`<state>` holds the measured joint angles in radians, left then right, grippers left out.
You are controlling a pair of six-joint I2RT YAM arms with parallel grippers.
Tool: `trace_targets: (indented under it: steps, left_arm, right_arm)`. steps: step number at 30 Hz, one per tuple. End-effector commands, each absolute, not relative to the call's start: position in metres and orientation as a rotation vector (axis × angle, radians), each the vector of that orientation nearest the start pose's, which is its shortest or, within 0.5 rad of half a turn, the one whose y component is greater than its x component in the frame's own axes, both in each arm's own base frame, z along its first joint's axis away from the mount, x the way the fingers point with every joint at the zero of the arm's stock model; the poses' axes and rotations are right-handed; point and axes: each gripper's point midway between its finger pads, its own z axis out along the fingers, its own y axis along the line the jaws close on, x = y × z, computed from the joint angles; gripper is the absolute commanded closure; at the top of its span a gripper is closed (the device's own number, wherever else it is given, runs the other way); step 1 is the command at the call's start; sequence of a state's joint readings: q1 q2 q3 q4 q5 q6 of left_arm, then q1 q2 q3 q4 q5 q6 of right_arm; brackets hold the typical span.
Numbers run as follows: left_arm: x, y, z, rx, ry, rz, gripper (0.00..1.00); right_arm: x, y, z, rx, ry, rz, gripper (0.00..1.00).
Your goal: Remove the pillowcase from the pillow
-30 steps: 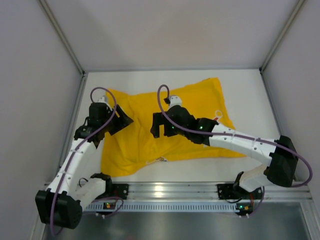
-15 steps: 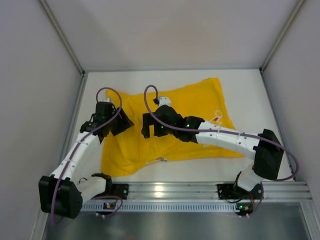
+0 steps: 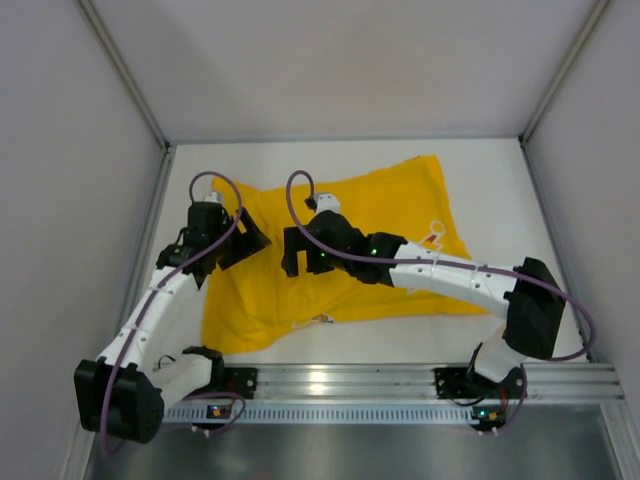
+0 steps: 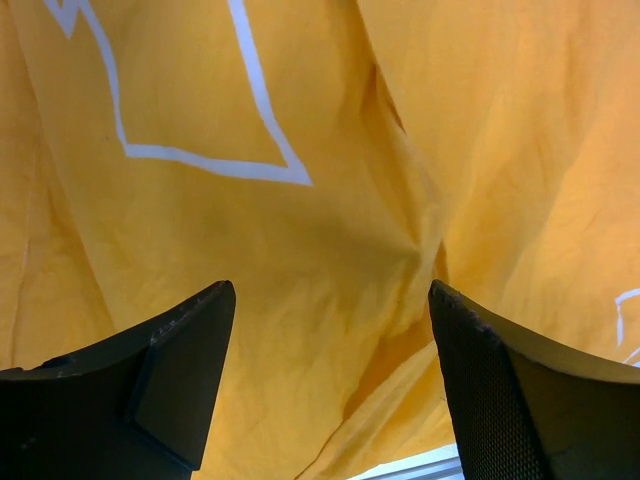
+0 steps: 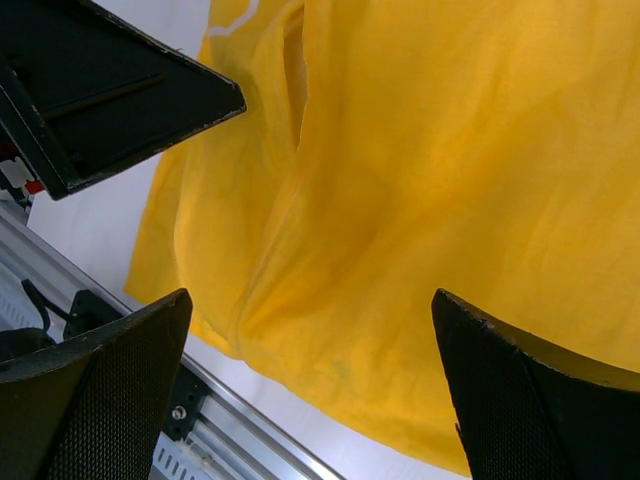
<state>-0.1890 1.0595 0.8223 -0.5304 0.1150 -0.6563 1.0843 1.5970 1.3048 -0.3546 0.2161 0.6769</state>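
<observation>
On the white table (image 3: 400, 335), between your two arms, the pillowcase (image 3: 400, 200) lies spread and rumpled, its far corner toward the back wall and its near edge just short of the base rail (image 3: 330, 380).

You have the left gripper (image 3: 248, 238) over the case's left end and the right gripper (image 3: 297, 258) over its middle. Both hang well above the cloth with their jaws apart and nothing between them. The left wrist view shows your left fingers (image 4: 170, 370) parted over creased yellow fabric with a white printed outline (image 4: 200, 165). The right wrist view shows the right fingers (image 5: 110, 370) spread wider, above a long fold running toward the near edge.

Judge the case as thin, light and limp. It should bunch and slide under a pinch rather than lift as a sheet, and one layer may come away without the other. A raised ridge or the hem should give you more to bite on than flat cloth.

As for what the case holds, the pillow shows in none of the views. You cannot tell from here whether it lies inside, or which edge is the open mouth. If it is in there, expect soft bulk that drags against the fabric, so hold one end down while you draw the other off.
</observation>
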Motion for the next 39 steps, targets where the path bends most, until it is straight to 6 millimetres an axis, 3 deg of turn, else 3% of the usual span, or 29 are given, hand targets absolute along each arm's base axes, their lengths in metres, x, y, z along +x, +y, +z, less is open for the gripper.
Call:
trace_targets:
  steps: [1,12,16,24,29,30,33,37,38,39]
  left_arm:
    - [0.300,-0.106,0.178,-0.451,2.261,-0.584,0.18]
    - [0.324,-0.119,0.177,-0.426,2.287,-0.615,0.18]
    - [0.326,-0.120,0.173,-0.419,2.301,-0.599,0.23]
    - [0.313,-0.110,0.154,-0.421,2.327,-0.542,0.59]
    - [0.310,-0.108,0.145,-0.418,2.344,-0.523,0.62]
    - [0.310,-0.108,0.144,-0.417,2.347,-0.521,0.67]
    - [0.305,-0.107,0.143,-0.417,2.340,-0.520,0.99]
    - [0.292,-0.103,0.146,-0.414,2.317,-0.517,1.00]
    - [0.290,-0.101,0.147,-0.417,2.312,-0.515,1.00]
    - [0.287,-0.100,0.151,-0.417,2.296,-0.515,1.00]
  right_arm:
    - [0.225,0.420,0.213,-0.331,2.210,0.806,0.01]
    - [0.224,0.413,0.215,-0.323,2.203,0.797,0.00]
    - [0.224,0.413,0.215,-0.323,2.203,0.797,0.00]
    - [0.227,0.419,0.208,-0.334,2.214,0.783,0.01]
    - [0.225,0.425,0.201,-0.347,2.236,0.792,0.01]
    - [0.226,0.426,0.200,-0.345,2.238,0.792,0.01]
    - [0.229,0.432,0.197,-0.359,2.242,0.782,0.00]
    - [0.239,0.439,0.190,-0.332,2.253,0.736,0.02]
    - [0.241,0.441,0.181,-0.318,2.275,0.713,0.04]
    - [0.247,0.444,0.185,-0.294,2.265,0.705,0.05]
